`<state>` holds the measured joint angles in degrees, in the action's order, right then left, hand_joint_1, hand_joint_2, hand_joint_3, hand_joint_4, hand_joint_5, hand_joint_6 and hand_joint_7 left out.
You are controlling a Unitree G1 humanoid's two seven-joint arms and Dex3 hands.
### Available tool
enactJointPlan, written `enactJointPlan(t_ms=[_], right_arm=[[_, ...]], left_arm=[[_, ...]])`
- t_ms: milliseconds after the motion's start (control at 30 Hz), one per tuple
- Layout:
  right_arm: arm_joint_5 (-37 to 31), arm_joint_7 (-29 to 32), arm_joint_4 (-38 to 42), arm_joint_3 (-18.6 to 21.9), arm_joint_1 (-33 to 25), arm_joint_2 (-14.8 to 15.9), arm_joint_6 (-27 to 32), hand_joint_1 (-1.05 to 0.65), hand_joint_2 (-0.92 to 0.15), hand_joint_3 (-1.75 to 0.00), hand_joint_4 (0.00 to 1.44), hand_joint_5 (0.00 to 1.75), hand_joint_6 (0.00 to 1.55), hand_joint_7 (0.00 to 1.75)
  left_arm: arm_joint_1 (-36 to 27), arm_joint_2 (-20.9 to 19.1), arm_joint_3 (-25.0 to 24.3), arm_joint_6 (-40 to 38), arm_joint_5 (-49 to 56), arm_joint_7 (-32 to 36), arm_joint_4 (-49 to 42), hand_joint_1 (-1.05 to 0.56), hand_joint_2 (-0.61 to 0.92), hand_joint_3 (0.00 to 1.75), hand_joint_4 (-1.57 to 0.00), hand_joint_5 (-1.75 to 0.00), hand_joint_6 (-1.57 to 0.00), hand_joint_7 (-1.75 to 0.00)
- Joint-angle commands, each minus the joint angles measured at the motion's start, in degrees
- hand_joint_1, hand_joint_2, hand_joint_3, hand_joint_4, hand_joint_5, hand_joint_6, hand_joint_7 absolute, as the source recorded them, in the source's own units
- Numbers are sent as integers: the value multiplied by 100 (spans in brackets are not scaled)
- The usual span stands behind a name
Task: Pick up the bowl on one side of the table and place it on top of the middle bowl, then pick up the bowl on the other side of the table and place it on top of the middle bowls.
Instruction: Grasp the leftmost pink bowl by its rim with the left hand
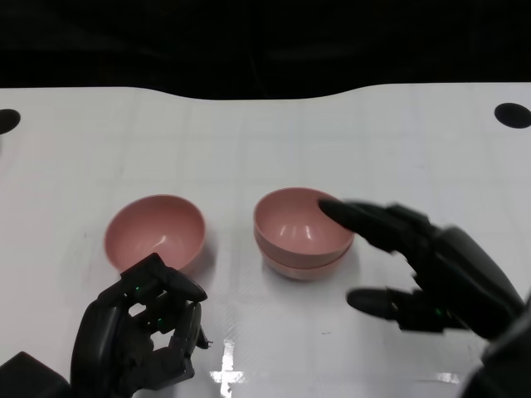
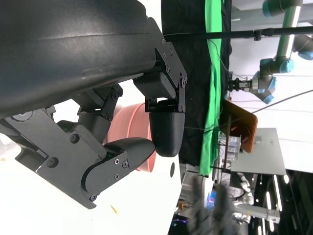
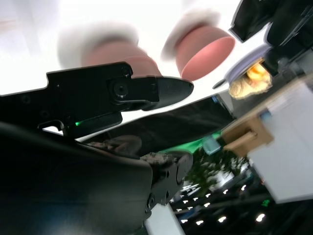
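Note:
Two pink bowls sit nested as a stack (image 1: 300,232) at the middle of the white table (image 1: 249,141). A single pink bowl (image 1: 154,230) stands to its left. My right hand (image 1: 423,265) is beside the stack on the right with its fingers spread and nothing in it; one fingertip (image 1: 336,211) reaches over the stack's rim. My left hand (image 1: 145,332) is just in front of the single bowl with its fingers curled in and nothing held. The left wrist view shows the stack beyond the curled fingers (image 2: 164,132). The right wrist view is blurred, with pink bowls (image 3: 205,51) past the fingers (image 3: 161,90).
Black round holes mark the table's far right (image 1: 512,114) and far left (image 1: 4,120) corners. Darkness lies beyond the table's far edge. The left wrist view shows a green cloth (image 2: 212,83) and another robot arm (image 2: 274,73) past the table.

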<state>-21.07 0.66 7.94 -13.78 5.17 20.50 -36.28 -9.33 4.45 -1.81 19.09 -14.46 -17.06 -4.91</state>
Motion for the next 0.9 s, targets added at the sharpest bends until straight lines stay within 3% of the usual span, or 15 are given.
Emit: enactJointPlan(t_ms=[33, 200, 367, 533, 633, 800, 900], right_arm=[[524, -93, 60, 195, -225, -28, -329, -47, -92, -19, 24, 68, 43, 11], [1233, -502, 77, 235, -458, -94, -458, -46, -92, -18, 19, 76, 44, 10], [2096, -1053, -412, 340, -838, -203, 205, -51, -92, -17, 19, 77, 45, 10], [2517, -1334, -922, 460, -1166, -292, 779, -50, -92, -18, 20, 79, 46, 10], [2719, -1421, -1120, 545, -1404, -402, 1042, -46, -92, -19, 25, 82, 49, 11], [2855, -1337, -1090, 680, -1648, -781, 1106, -33, -92, -22, 42, 92, 68, 21], [3122, -1316, -993, 777, -1676, -1120, 1225, -18, -92, -27, 58, 102, 82, 33]], left_arm=[[-10, -25, -66, -41, -122, 17, 27, -24, 51, 107, -88, -165, -82, -136], [-9, -44, -94, -44, -179, -11, -4, -22, 52, 104, -89, -162, -84, -132], [-11, -38, -92, -87, -188, -1, 45, -22, 51, 103, -89, -161, -84, -130], [-17, -33, -100, -149, -204, 16, 102, -23, 49, 104, -90, -157, -85, -127], [-14, -28, -123, -199, -234, 33, 127, -24, 48, 106, -88, -152, -85, -119], [41, -89, -210, 24, -75, 74, 40, -27, 56, 90, -79, -135, -77, -98], [85, -184, -271, 97, -133, -35, -1, -28, 68, 65, -72, -118, -73, -67]])
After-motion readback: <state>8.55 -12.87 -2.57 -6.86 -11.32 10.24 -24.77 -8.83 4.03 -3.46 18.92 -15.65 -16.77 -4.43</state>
